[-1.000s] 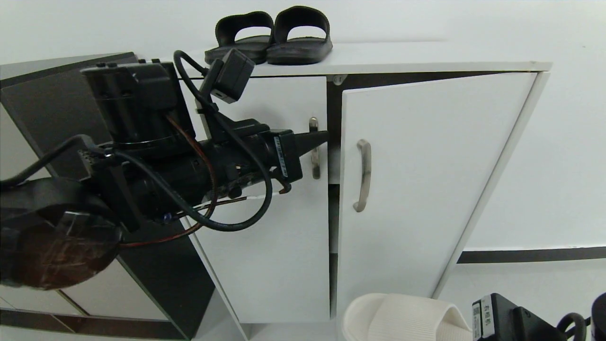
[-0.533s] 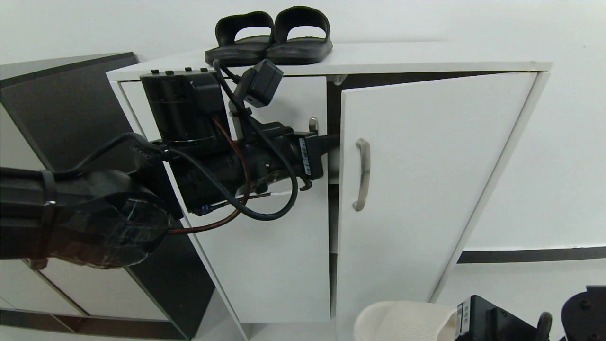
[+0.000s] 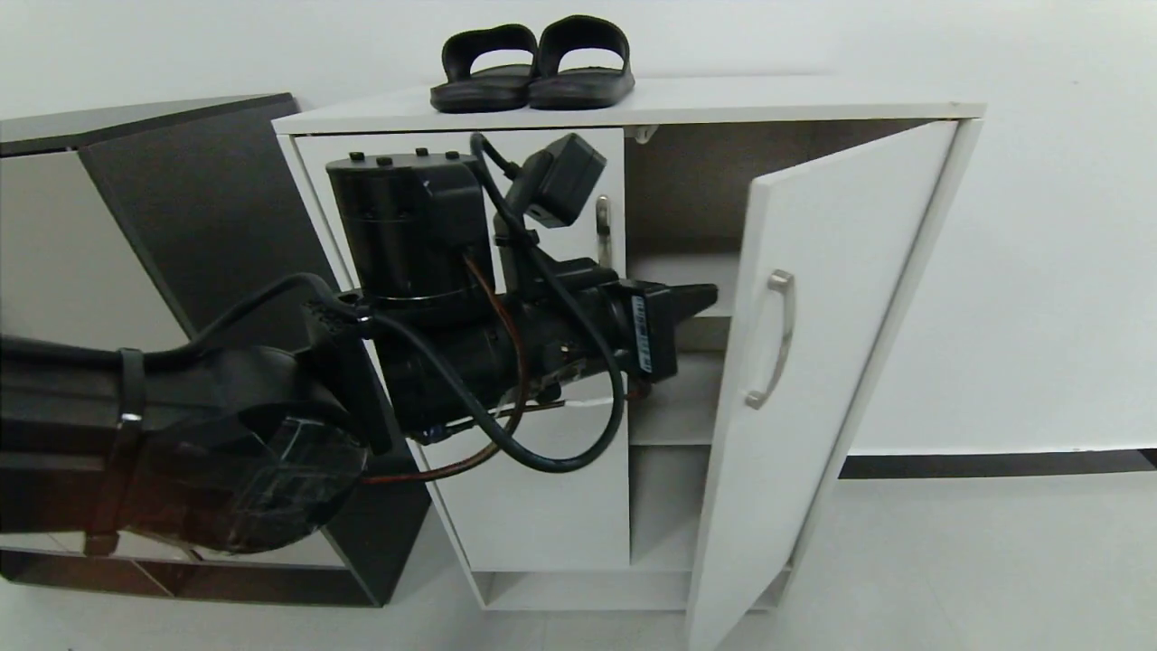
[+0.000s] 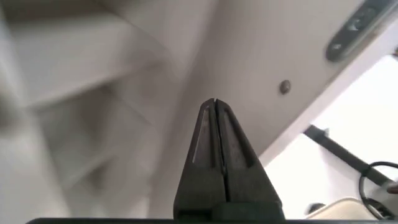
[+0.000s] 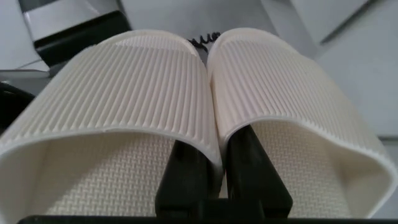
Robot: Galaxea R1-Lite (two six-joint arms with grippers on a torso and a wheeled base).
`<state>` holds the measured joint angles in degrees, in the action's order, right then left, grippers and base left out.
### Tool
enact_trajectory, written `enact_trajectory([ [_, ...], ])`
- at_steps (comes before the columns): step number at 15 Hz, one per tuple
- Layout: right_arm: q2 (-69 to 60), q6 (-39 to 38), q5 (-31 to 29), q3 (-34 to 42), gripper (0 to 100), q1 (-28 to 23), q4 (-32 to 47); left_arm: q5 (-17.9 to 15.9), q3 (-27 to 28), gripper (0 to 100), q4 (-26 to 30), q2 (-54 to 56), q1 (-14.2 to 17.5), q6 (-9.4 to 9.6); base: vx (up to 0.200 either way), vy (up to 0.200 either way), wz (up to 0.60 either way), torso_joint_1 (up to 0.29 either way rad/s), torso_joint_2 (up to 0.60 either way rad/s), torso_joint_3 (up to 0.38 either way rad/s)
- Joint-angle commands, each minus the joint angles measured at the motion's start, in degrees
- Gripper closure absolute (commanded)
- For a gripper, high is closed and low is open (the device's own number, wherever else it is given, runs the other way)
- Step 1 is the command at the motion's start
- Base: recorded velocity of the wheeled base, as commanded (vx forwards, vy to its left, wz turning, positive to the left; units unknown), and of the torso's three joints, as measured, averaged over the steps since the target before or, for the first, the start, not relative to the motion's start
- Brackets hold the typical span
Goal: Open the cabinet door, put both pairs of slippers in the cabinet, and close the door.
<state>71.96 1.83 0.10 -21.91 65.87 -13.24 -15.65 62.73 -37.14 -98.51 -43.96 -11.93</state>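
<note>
Left tool (image 4: 214, 102): fingers pressed together with nothing between them. In the head view it points into the cabinet opening, between the left door's edge and the right door; whether its tip touches the right door cannot be told.
Right tool (image 5: 214, 163): clamped on the white slippers (image 5: 146, 84), one finger inside each, pinching their two neighbouring side walls together. The pair hangs side by side from it.
Black slippers (image 3: 533, 68): side by side on the cabinet (image 3: 777, 95) top, a little left of its middle, well apart from both tools.
Right door (image 3: 832, 298): stands partly open on its right-edge hinges, its handle (image 3: 773, 339) facing out.
Left door (image 3: 542, 506): flat against the cabinet front.
Shelves (image 3: 673, 425): bare white boards inside the opening.
</note>
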Motion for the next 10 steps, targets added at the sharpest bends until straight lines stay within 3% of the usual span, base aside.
enact_trajectory([
  [1, -1.8, 0.1, 0.0, 0.2, 100, 0.8, 0.1, 0.0, 1.3, 100, -0.1, -1.4, -4.2, -0.02, -0.2, 0.0, 0.0, 0.002, 0.0, 0.002],
  [3, -1.6, -0.1, 0.1, -0.2, 100, 0.8, -0.4, -0.1, 2.0, 100, -0.1, -1.9, -4.8, -0.9, -0.2, 0.0, 0.0, 0.005, 0.0, 0.002],
  [6, 0.8, -0.3, 0.0, -1.0, 100, 0.8, -2.8, 0.2, 0.5, 100, -2.8, 0.2, -1.8, -2.04, -0.2, 0.0, 0.0, -0.001, 0.01, 0.002],
  [8, 3.4, -2.4, -1.4, -3.0, 100, 0.7, -5.3, 1.7, -1.6, 100, -3.6, 2.4, -0.2, -2.22, 0.0, 0.0, 0.0, 0.0, 0.0, 0.0],
  [10, 11.3, -12.3, -14.8, -10.4, 100, 0.8, -6.0, 4.9, -5.5, 100, -3.8, 7.3, 3.1, -1.86, 0.0, 0.0, 0.0, 0.0, 0.0, 0.0],
])
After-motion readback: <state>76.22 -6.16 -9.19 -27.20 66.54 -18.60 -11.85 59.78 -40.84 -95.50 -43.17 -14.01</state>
